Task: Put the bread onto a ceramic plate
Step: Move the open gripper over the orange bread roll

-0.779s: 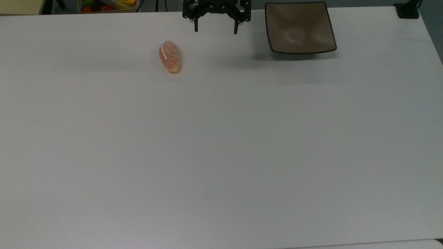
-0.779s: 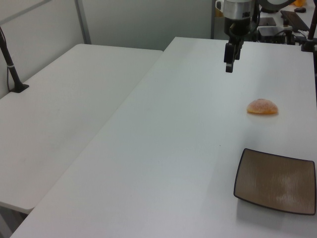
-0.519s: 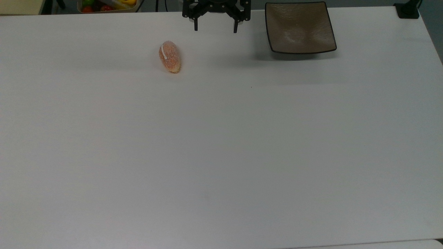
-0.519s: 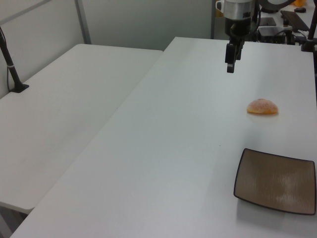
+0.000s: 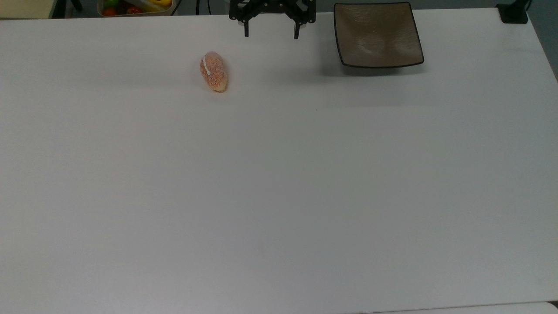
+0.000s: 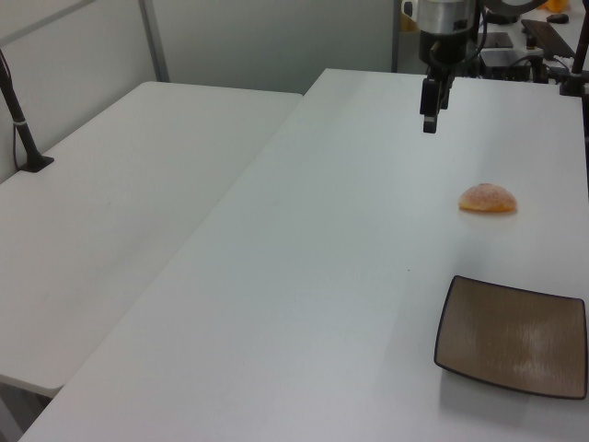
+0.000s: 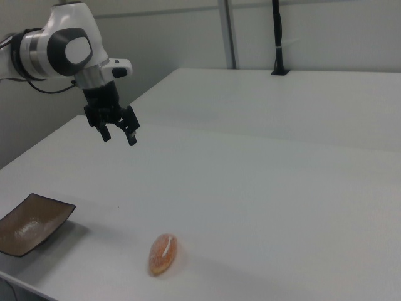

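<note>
Bread (image 5: 213, 72) lying on white counter (image 5: 279, 196), well apart from empty ceramic plate (image 5: 377, 35). Gripper (image 5: 271, 34) raised above counter between them, fingers (image 7: 132, 140) spread apart, holding nothing.

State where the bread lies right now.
In the top view, the bread lies on the white table, left of the ceramic plate and apart from it.

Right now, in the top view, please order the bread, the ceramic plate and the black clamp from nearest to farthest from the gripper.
1. bread, on the top view's left of the gripper.
2. ceramic plate, on the top view's right.
3. black clamp, farthest to the top view's right.
</note>
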`<state>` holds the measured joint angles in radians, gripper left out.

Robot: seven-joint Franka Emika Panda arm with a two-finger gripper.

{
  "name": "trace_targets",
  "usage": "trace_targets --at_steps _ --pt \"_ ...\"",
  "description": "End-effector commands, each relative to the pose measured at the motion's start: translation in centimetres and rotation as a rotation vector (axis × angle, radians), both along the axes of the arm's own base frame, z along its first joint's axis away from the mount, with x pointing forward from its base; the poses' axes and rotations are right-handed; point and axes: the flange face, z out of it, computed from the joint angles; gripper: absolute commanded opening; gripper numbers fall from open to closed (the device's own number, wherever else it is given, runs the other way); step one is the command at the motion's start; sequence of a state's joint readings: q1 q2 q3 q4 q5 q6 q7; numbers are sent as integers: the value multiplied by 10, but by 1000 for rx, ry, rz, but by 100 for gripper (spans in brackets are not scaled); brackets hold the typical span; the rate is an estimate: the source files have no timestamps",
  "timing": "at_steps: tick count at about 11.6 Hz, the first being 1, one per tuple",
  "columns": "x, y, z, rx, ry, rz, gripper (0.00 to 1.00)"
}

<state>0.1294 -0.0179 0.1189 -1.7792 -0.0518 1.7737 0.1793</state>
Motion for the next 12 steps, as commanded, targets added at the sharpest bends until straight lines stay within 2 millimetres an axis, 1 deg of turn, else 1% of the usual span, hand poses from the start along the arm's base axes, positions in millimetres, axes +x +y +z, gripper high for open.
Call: trace_targets --at_steps 1,2,4,5,7,9,10,11,12 --pt "-15 -33 2 -20 27 41 100" --pt "-17 -49 -6 -23 37 49 100" --pt "-34 -76 -36 -31 87 110 100" --pt "-40 -95 -46 -31 80 114 100" --pt "-47 -122 -71 -49 103 137 100" --pt "-47 -145 -99 -55 110 161 100" --pt "-47 -153 -121 -53 125 160 100" --pt "-41 -159 -139 -60 127 155 100" --pt "-35 -162 -157 -70 140 160 100"
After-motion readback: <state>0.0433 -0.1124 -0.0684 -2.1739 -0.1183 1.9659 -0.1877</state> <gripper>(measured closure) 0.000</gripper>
